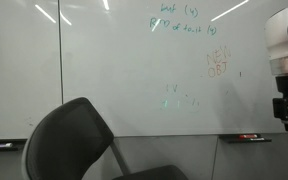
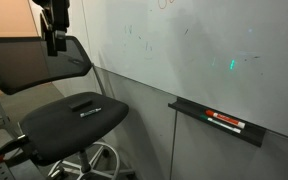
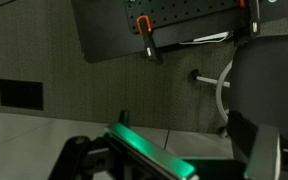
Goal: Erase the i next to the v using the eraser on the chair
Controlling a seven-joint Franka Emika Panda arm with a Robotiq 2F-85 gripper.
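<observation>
Eraser [image 2: 84,103] flat on chair [image 2: 49,135] seat, pincer [image 2: 52,48] open, well above

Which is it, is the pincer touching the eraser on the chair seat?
Apart. In an exterior view the pincer hangs high by the chair back, while the eraser lies lower down on the seat, a clear gap between.

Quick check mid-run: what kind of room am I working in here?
Probably an office or meeting room: a wall-wide whiteboard with marker writing, a black office chair in front of it, and a marker tray mounted under the board.
</observation>
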